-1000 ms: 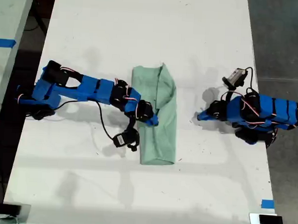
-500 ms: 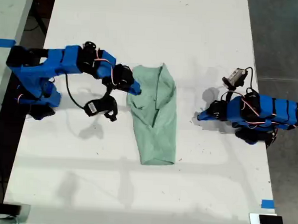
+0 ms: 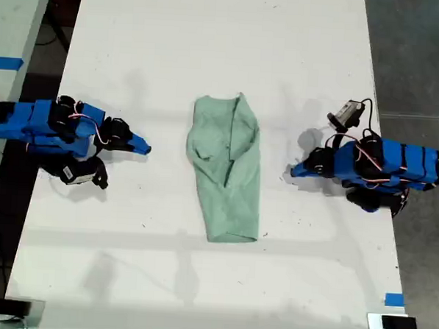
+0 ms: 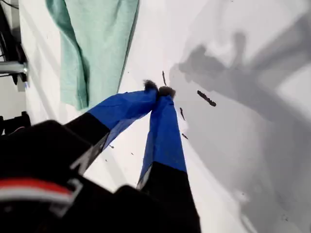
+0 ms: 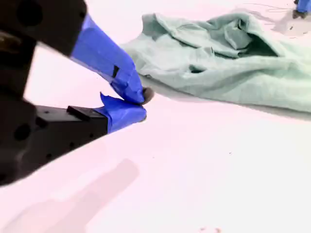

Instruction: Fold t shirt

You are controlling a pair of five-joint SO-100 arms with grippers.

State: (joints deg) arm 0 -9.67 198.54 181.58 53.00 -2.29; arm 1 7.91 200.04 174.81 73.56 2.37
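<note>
A pale mint-green cloth t shirt (image 3: pixel 230 172), plain and wrinkled, lies in a long layered strip at the middle of the white table (image 3: pixel 211 46), running up and down the exterior view with its narrower end toward the bottom. No gripper touches it.

My first gripper (image 3: pixel 293 170) sits low over the table on the exterior view's right, with its tips pointing at the garment's edge from near by and bare table between. In its own wrist view the blue-taped jaws (image 4: pixel 159 91) are pressed together at the tips with nothing between them. The shirt (image 4: pixel 97 43) lies beyond and off to one side, and a few dark specks mark the table just beside the tips.

My second gripper (image 3: pixel 143 149) lies on the exterior view's left, aimed at the shirt's rumpled upper part (the end where the folds bunch up). It stands farther from the cloth than the first. In its wrist view the jaws (image 5: pixel 141 102) meet at the tips and grasp nothing. The shirt (image 5: pixel 228 63) lies ahead of them across a stretch of bare white surface.
</note>
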